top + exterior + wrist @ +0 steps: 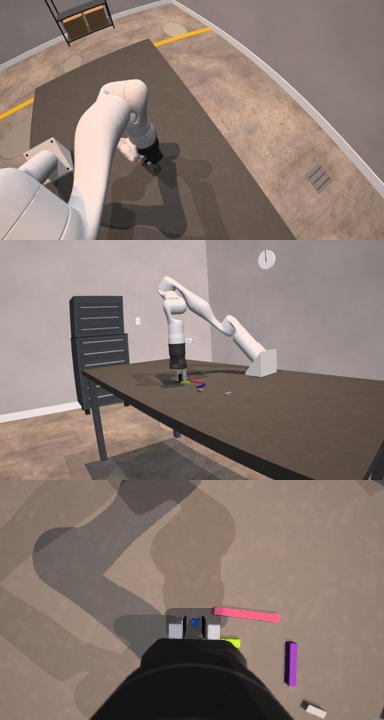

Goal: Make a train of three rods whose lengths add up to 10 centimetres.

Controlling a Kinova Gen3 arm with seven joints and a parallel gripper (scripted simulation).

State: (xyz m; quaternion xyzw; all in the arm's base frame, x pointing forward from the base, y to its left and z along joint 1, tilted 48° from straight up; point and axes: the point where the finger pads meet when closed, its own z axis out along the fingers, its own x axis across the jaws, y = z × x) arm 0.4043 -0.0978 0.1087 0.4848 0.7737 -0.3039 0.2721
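My gripper (147, 162) (182, 380) (194, 623) points down, partly open, with its fingertips low over the table. A small blue rod (195, 622) lies between the fingers with a gap on both sides. A lime rod (185, 382) (233, 641) lies just beside the fingers, its far part hidden by a finger and the gripper body. A long pink rod (140, 161) (197, 381) (247, 614) starts close to the right finger in the wrist view. A purple rod (201, 385) (291, 664) lies crosswise beyond its outer end. Two grey rods lie apart, one grey rod (200, 390) (316, 711) near the purple.
The other grey rod (227, 394) lies farther right in the exterior view. The arm's white base (53, 158) (268, 363) stands on the dark table (158, 84) (283, 415). The arm hides part of the table in the top view.
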